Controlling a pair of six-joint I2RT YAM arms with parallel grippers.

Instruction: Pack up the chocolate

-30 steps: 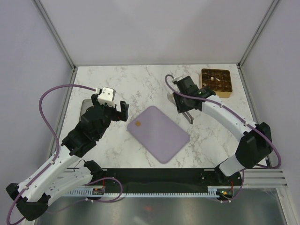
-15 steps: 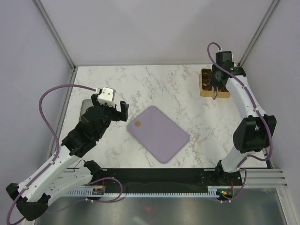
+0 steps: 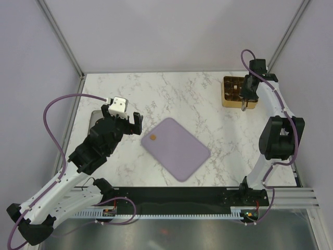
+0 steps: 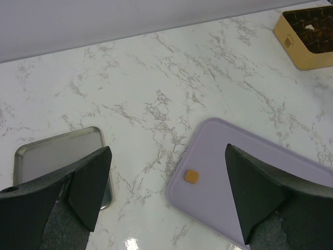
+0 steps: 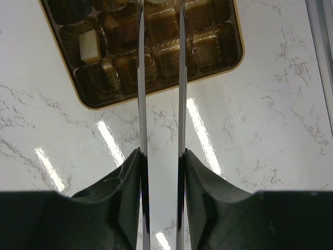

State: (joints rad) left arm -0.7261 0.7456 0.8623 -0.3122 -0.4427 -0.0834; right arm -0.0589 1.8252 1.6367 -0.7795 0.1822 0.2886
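Several chocolates (image 5: 89,44) are sitting in the gold tray (image 4: 290,44); one caramel piece (image 4: 191,176) is waiting on the mat (image 4: 260,166). Left claw (image 4: 167,151) is gaping empty; right claw (image 5: 159,15), cannot tell.

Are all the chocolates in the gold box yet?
Not quite. Done: the gold tray holds at least a white chocolate, though several cups look empty. In hand: the right gripper hangs over the tray; I can't tell if it carries a piece. Left: one caramel piece sits on the lilac mat, near the open left gripper.
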